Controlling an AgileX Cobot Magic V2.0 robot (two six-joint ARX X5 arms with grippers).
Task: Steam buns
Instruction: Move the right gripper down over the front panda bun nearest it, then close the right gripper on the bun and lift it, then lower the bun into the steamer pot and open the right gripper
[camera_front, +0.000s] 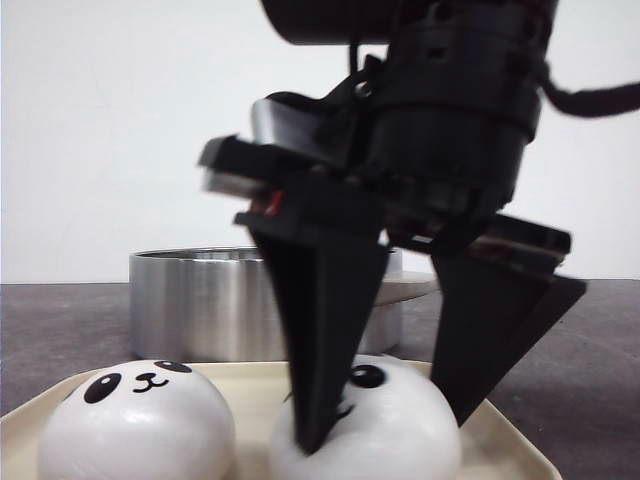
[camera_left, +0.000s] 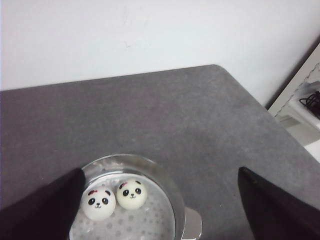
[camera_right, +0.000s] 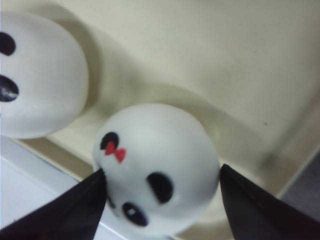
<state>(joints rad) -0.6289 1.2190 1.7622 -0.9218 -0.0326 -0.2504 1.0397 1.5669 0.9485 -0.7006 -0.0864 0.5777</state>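
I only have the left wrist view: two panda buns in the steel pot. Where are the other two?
Observer: Both sit on a cream tray in front of the steamer pot.
Operator: Is the right arm on one?
Observer: The right gripper straddles the bun with the red bow, fingers at either side.
Operator: And the other tray bun?
Observer: The second tray bun lies untouched beside it.
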